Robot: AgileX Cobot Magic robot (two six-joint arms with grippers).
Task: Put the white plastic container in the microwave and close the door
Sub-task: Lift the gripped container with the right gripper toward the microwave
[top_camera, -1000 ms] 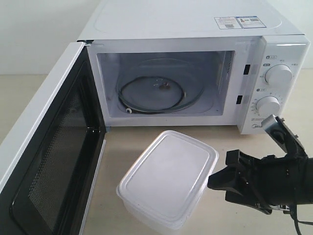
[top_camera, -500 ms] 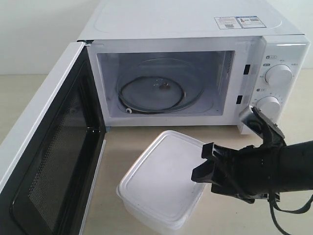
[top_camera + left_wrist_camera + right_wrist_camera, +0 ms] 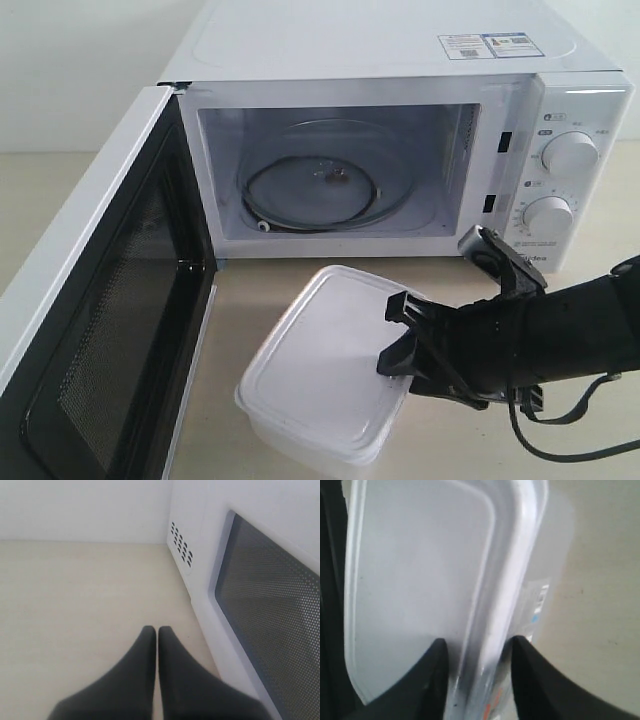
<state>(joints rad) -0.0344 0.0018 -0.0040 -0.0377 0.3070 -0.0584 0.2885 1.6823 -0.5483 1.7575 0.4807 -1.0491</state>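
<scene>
White plastic container (image 3: 325, 385) sits on the table (image 3: 250, 285) just in front of the microwave (image 3: 400, 50), whose door (image 3: 100, 330) hangs wide open on the left. In the exterior view, the right gripper (image 3: 392, 338) has one finger over the lid and one lower at the box's right edge. A second ago it was just a little to the right, close beside the box's right edge. Since then the arm has slid in over the lid's corner, and the box looks nudged a touch towards the near left.

From the left wrist view, the left gripper (image 3: 156, 632) has its fingers pressed together with nothing between them. It hovers over bare table beside the door's outer face (image 3: 270, 615). If it swung the door too early, it would hit the other arm.

In the right wrist view, the right gripper (image 3: 477, 652) brackets the lid's rim closely, but I can't tell whether it is biting yet. With only the rim held, I'd worry the lid pops off, or the box tips and slips when lifted.
</scene>
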